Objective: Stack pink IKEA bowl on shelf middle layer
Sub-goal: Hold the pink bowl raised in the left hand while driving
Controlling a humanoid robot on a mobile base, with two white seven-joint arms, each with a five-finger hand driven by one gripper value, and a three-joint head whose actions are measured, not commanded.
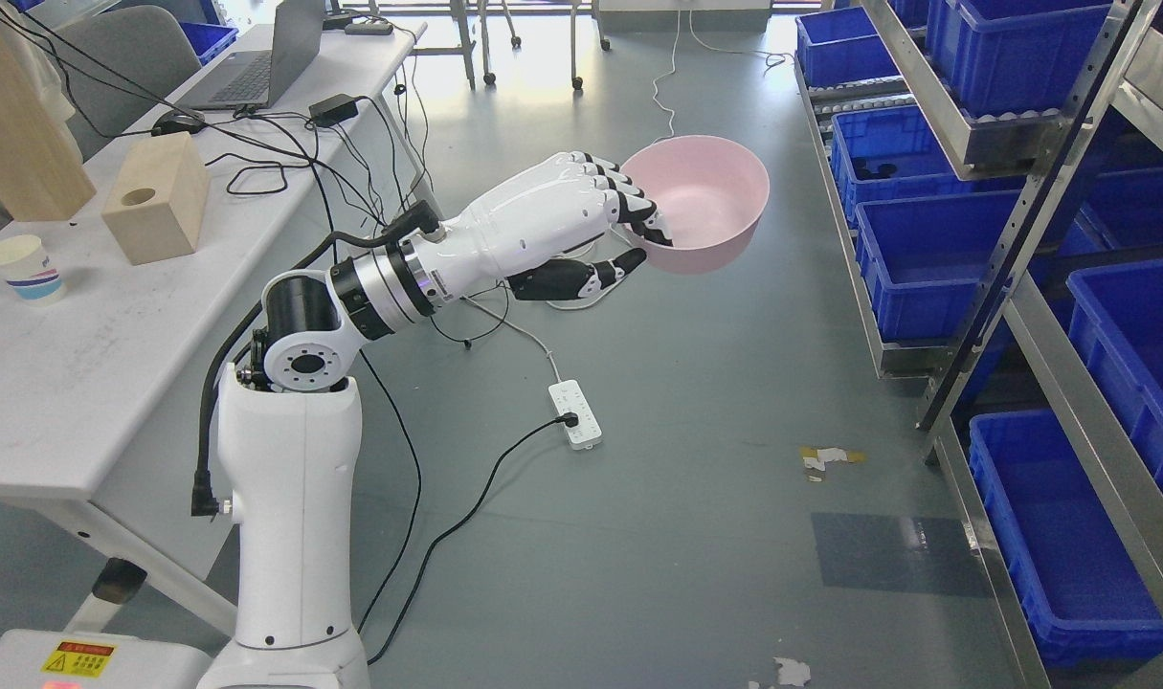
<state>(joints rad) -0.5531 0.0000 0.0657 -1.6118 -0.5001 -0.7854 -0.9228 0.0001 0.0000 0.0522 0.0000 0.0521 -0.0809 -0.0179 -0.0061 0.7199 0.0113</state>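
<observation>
Progress check: the pick-up part looks done, the placing part hasn't happened yet. The left hand (629, 234) is clamped on the near rim of the pink bowl (701, 201), fingers (638, 206) hooked over the edge into the inside and the thumb pressing from underneath. The bowl hangs in the air above the floor (696, 478), tipped a bit, well short of the shelf (1002, 239) and off to its left. So what's left, I'd guess, is carrying it across to the shelf's middle layer and setting it down on whatever it's meant to stack on; no second pink bowl is visible on the shelf from here, just blue bins (935, 258) on every level. The right arm isn't in view at all.

Room-wise: grey floor with a power strip (575, 413) and cables below the bowl, and on the far side from the shelf a white desk (83, 383) with a wooden block (157, 198), a paper cup (28, 269) and a laptop (256, 62).
</observation>
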